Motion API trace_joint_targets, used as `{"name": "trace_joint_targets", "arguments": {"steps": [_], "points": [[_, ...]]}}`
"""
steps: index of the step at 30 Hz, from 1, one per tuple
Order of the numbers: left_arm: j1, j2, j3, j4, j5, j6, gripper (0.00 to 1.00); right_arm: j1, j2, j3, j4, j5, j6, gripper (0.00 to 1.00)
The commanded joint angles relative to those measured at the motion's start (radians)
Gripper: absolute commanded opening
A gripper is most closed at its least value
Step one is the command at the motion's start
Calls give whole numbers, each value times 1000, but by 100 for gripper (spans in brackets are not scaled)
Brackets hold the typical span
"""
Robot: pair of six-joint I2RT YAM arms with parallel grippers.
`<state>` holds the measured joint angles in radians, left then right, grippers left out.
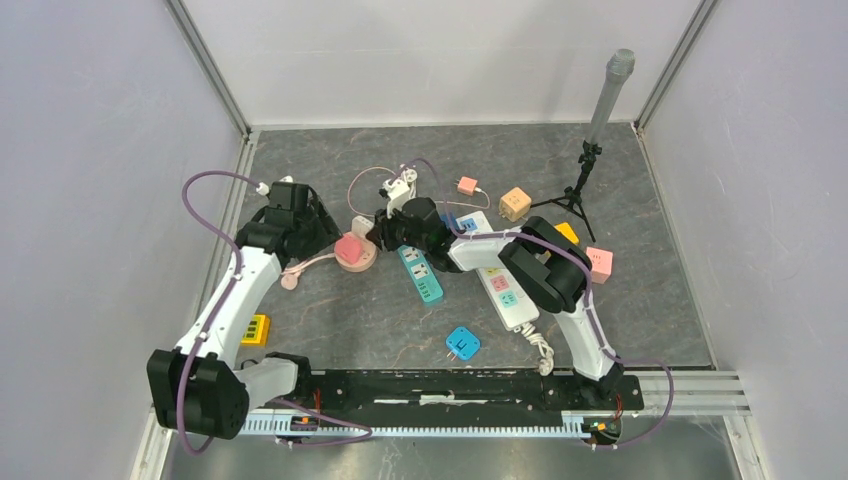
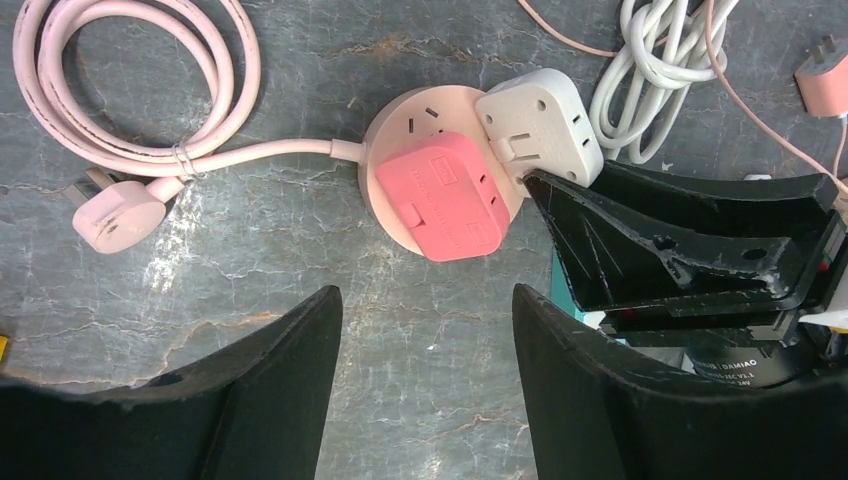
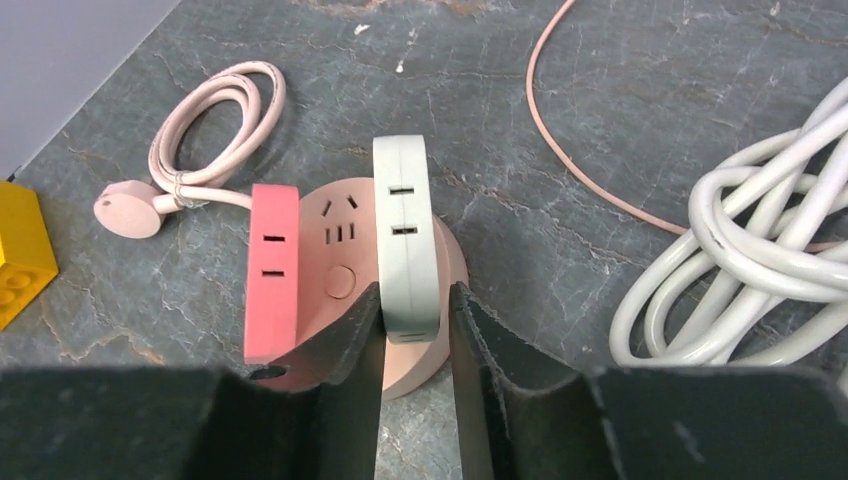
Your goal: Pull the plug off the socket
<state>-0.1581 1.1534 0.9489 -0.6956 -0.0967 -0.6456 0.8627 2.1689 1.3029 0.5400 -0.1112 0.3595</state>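
Socket: round pink socket point(image 3: 340, 250), flat on grey table point(image 1: 380, 320), its cord coiled beside it.
In socket: white plug point(image 3: 405, 230) and red plug point(image 3: 272, 270), both seated, side by side.
Right gripper point(image 3: 412, 300): clamped on white plug's two sides.
Left gripper point(image 2: 428, 300): fingers apart, empty, near socket.

We see a grey, marble-veined tabletop point(image 1: 350, 320) boxed in by plain pale panels: the left wall point(image 1: 90, 150), the far wall point(image 1: 430, 50) and the right wall point(image 1: 770, 150). Slim metal frame posts point(image 1: 210, 65) rise at the far corners, and a ribbed metal rail point(image 1: 690, 385) runs along the near edge. We find the light soft and even.
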Motion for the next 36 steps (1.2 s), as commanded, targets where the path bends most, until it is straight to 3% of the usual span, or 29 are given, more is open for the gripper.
{"name": "trace_joint_targets", "arguments": {"steps": [1, 7, 17, 20, 25, 29, 32, 36], "points": [[5, -14, 0, 18, 15, 24, 71, 14, -35, -3, 112, 25, -24, 27], [5, 40, -23, 50, 65, 5, 73, 64, -160, -165, 81, 182, -29, 14], [3, 95, -56, 80, 87, -14, 73, 206, -276, -299, -171, 581, 193, 13], [2, 110, -62, 88, 133, -14, 73, 224, -292, -315, -178, 563, 224, 17], [-4, 142, -74, 83, 149, -10, 72, 227, -321, -283, -188, 531, 189, 39], [-11, 157, -80, 55, 74, -14, 65, 212, -333, -243, -196, 477, 127, 56], [-15, 147, -97, 55, 39, -45, 55, 193, -332, -226, -200, 440, 100, 58], [-49, 141, -116, 63, 22, -73, 46, 163, -317, -205, -173, 353, 49, 52]]}}
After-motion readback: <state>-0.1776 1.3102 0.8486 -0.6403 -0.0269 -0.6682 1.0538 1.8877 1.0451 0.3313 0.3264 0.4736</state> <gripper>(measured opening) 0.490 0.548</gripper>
